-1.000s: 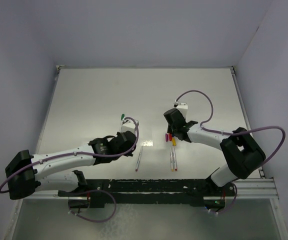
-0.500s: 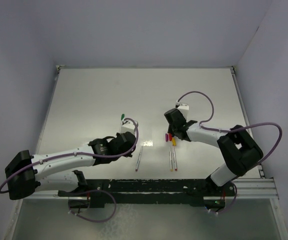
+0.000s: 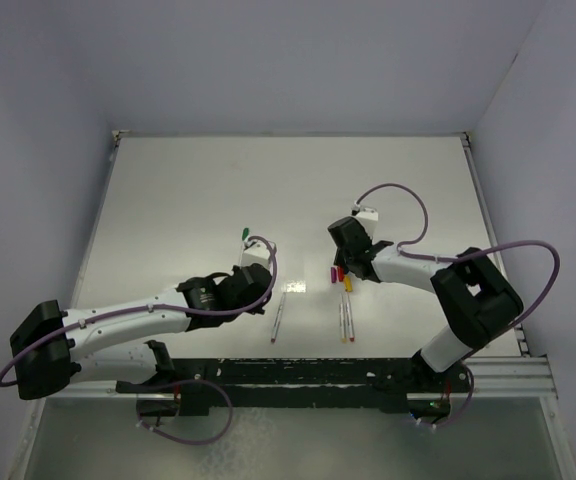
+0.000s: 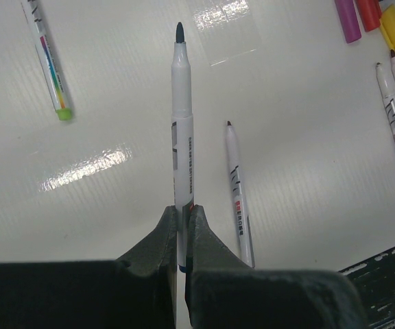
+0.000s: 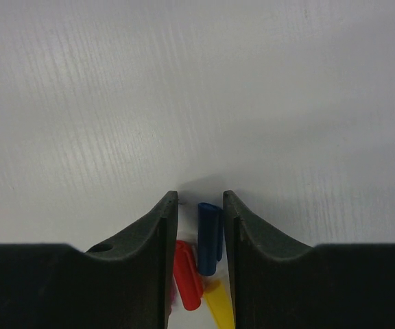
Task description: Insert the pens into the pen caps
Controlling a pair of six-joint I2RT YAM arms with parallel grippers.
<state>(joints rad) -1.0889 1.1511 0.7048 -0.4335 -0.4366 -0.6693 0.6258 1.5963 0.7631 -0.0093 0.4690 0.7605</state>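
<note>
Grip on the left looked sound: the left gripper (image 4: pixel 182 223) had its jaws pressed together on the tail of a thin white stick pen with a dark tip (image 4: pixel 181 116). It held the pen clear of the white table (image 4: pixel 115 205), tip pointing toward the far side. I judged it was pinched by the tail so that the writing end was free to enter a cap.

Left of it and farther off lay a white pen already wearing a green cap (image 4: pixel 49 65), so one of the set seemed done. Just right of the held pen, apart from it, a bare white pen with a dark tip (image 4: pixel 237 199) lay flat.

Further right the loose caps clustered: a stubby magenta plastic cap (image 4: pixel 348 17), a stubby red plastic cap (image 5: pixel 187 274), a stubby yellow plastic cap (image 5: pixel 218 305) and a stubby blue plastic cap (image 5: pixel 209 236). The right gripper (image 5: pixel 199 202) sat low over them with its jaws spread. The blue cap lay between the fingers, closer to one; I couldn't tell whether it touched.

I took blue to be the chosen cap, matching that dark tip if it was blue, as it seemed. The red cap lay just beside it by the other finger, so closing risked nudging or trapping it. Nearer to me, two more bare white pens (image 3: pixel 346 318) lay side by side, out of the way.
</note>
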